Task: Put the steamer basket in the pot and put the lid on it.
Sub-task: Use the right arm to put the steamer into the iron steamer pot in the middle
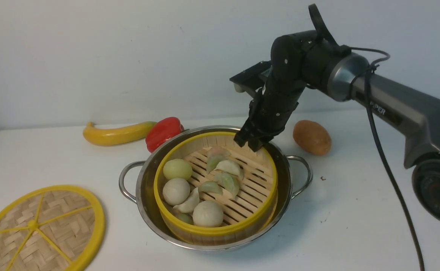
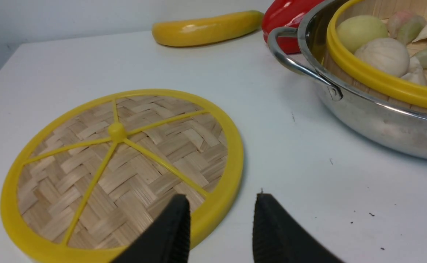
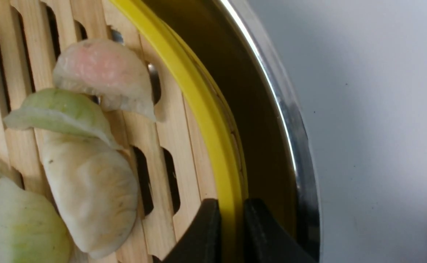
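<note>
**Entry.** Round bamboo steamer basket (image 1: 212, 229) with yellow rim, filled with pale buns (image 1: 176, 191) and dumplings (image 1: 227, 167): was recorded inside the wide stainless-steel pot (image 1: 146, 199), its rim pinched at 1 o'clock by the closed right gripper (image 1: 253, 143). Flat woven yellow-rimmed lid (image 1: 39, 226): was laid at 8 o'clock from the pot, the parted, empty left gripper (image 2: 221, 204) just beside it. Risk judged: basket tipped, contents spilled, if lifted unreleased. Lettering read on the right arm (image 1: 393, 109): "PPER".

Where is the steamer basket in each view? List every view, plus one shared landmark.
Front: steamer basket at centre, inside the pot.
Left wrist: basket upper right, cropped.
Right wrist: basket fills left half, right gripper clamping its rim.
Shared landmark: pot's steel rim.
</note>
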`<action>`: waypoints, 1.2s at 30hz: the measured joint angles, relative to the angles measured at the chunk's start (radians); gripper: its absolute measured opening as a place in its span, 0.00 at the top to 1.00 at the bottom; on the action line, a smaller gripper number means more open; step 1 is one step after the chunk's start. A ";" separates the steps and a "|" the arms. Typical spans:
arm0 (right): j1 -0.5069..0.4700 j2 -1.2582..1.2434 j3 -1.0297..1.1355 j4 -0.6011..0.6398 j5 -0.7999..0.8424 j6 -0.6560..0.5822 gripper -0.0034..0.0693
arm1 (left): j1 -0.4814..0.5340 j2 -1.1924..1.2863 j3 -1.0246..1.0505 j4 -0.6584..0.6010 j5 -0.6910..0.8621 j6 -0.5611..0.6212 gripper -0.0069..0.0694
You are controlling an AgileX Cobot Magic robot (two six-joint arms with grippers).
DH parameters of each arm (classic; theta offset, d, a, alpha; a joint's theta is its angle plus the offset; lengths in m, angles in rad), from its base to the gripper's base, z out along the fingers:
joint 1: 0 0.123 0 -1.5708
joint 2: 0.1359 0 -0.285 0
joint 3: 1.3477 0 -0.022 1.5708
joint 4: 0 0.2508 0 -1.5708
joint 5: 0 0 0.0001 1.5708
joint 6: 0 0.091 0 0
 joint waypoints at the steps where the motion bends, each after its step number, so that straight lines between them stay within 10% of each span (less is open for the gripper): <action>1: 0.000 0.000 0.000 0.001 0.000 0.000 0.88 | 0.000 0.000 0.000 0.000 0.000 0.000 0.60; 9: 0.000 0.001 0.000 0.015 -0.001 -0.001 0.81 | 0.000 0.000 0.000 0.000 0.000 0.000 0.60; 18: -0.002 -0.010 -0.039 0.040 -0.002 -0.001 0.40 | 0.000 0.000 0.000 0.000 0.000 0.000 0.60; 36: -0.002 -0.092 -0.368 -0.294 0.018 0.239 0.55 | 0.000 0.000 0.000 0.000 0.000 0.000 0.60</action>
